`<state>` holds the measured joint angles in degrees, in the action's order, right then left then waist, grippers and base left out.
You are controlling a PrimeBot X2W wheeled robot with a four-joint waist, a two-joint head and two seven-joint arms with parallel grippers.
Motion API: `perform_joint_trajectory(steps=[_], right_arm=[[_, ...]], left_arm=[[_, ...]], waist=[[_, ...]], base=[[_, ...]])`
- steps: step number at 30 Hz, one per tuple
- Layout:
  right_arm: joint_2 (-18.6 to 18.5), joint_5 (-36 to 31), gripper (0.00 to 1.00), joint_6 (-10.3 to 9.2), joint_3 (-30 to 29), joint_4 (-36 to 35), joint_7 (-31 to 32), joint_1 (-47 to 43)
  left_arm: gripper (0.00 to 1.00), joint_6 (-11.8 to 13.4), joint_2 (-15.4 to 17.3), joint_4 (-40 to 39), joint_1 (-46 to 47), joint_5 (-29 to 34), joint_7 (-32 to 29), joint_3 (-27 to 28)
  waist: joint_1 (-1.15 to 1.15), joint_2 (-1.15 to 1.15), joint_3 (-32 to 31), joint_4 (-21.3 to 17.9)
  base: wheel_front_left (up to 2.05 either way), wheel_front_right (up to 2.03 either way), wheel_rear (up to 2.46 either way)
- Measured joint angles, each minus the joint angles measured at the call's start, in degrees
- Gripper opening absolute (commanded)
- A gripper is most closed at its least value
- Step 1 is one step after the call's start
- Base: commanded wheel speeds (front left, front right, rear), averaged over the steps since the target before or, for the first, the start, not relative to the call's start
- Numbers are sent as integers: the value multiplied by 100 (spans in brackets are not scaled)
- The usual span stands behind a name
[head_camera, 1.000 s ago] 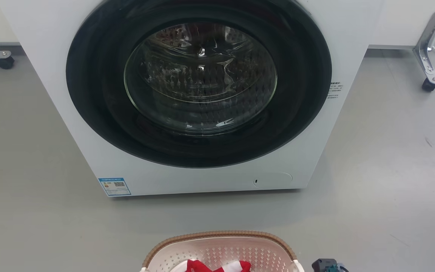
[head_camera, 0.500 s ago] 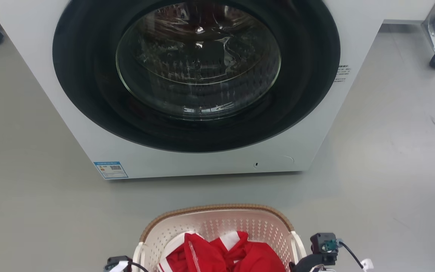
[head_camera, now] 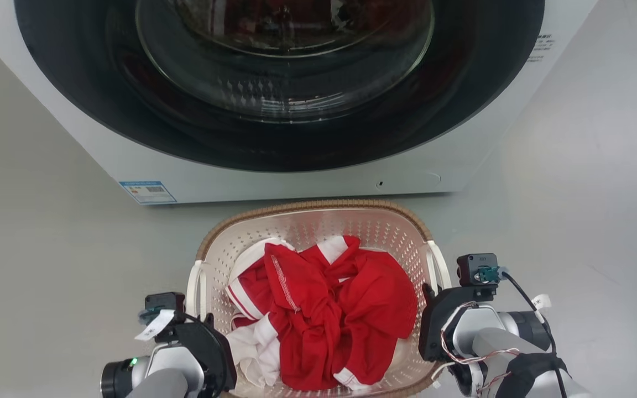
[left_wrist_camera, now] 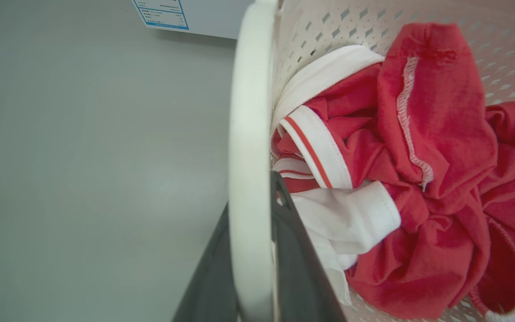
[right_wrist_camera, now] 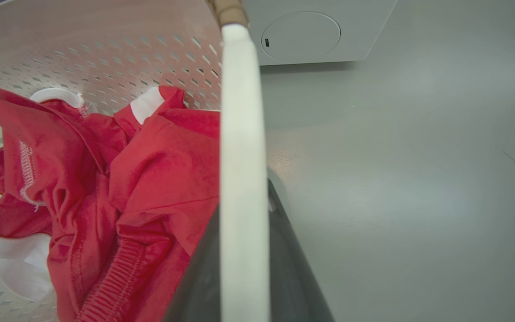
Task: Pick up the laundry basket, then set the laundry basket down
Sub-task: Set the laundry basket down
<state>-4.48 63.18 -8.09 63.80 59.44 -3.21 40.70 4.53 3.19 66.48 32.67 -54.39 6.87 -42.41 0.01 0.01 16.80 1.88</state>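
Observation:
The laundry basket, cream-white and perforated with a brown woven rim, sits low in the head view just in front of the washing machine. Red and white clothes fill it. My left gripper is shut on the basket's white left handle. In the left wrist view the left gripper has a dark finger on each side of that handle. My right gripper is shut on the right handle. The right gripper likewise pinches its handle. I cannot tell whether the basket touches the floor.
The white washing machine with its dark round door shut stands right behind the basket, a blue label at its lower left corner. Grey floor spreads to both sides.
The head camera has tilted down, so the washer slid up the picture. The basket now looks larger and nearer the washer's foot, and both grippers have come into view at its handles.

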Motion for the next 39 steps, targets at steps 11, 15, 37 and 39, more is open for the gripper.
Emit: perform_joint_trajectory(steps=[11,15,37,39], right_arm=[[8,-175,0,3,-46,253,-298,683],[14,-229,0,4,-51,371,-350,933],[8,-324,0,10,-49,586,-703,1691],[3,-345,0,10,-49,590,-748,1755]], left_arm=[[0,40,-11,-43,692,59,290,21],[0,51,-19,-71,903,67,358,33],[0,59,-45,-70,1657,163,594,83],[0,59,-45,-69,1723,164,630,93]], waist=[[0,0,1002,94],[0,1,1343,145],[-1,0,2862,291],[-1,0,2939,290]], base=[[0,0,0],[0,0,0],[0,0,0],[0,0,0]])
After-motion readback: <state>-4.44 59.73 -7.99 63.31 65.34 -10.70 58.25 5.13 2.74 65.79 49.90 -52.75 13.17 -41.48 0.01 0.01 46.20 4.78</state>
